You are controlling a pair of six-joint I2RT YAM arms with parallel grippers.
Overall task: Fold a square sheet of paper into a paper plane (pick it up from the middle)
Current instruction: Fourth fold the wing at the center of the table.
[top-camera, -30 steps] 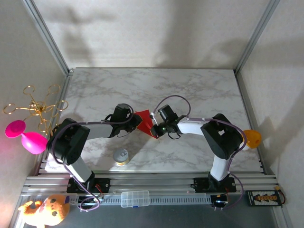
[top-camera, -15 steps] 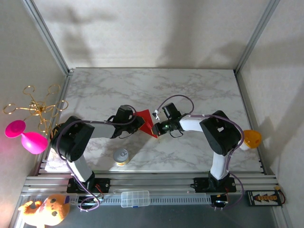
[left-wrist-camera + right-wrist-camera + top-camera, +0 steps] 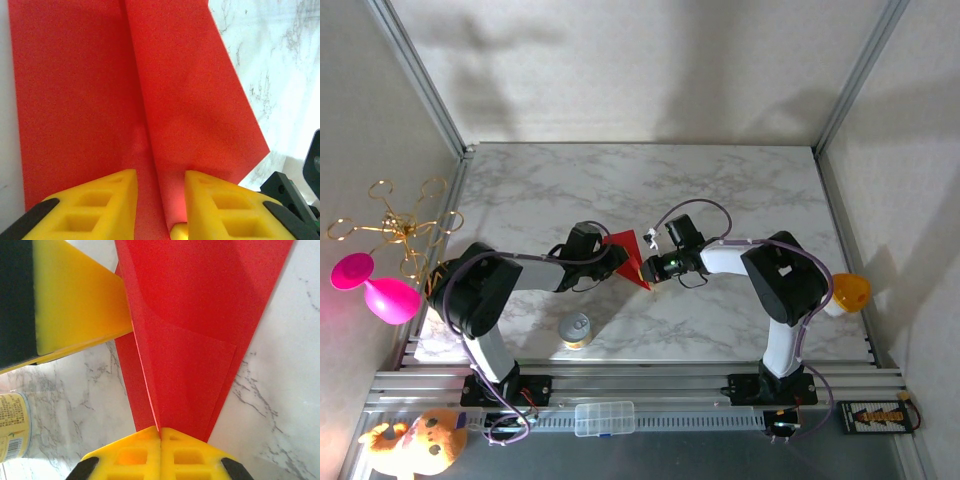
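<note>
right tool clamps the red paper at its ridge; left tool apart, straddling it.

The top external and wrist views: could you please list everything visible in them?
paper: one, bright red, folded with a centre ridge, mid-table between the grippers
can: one, silver and yellow, near table edge, left of centre
table: one, white marble, centre
wire stand: one, gold, beyond the table's left edge
balloon-like toy: one, pink, below the wire stand
round object: one, orange, right of the table
plastic box: one, clear, front rail
plush toy: one, orange-brown, bottom left
left gripper: yellow fingers apart, astride the ridge
right gripper: yellow fingers shut on the paper
</note>
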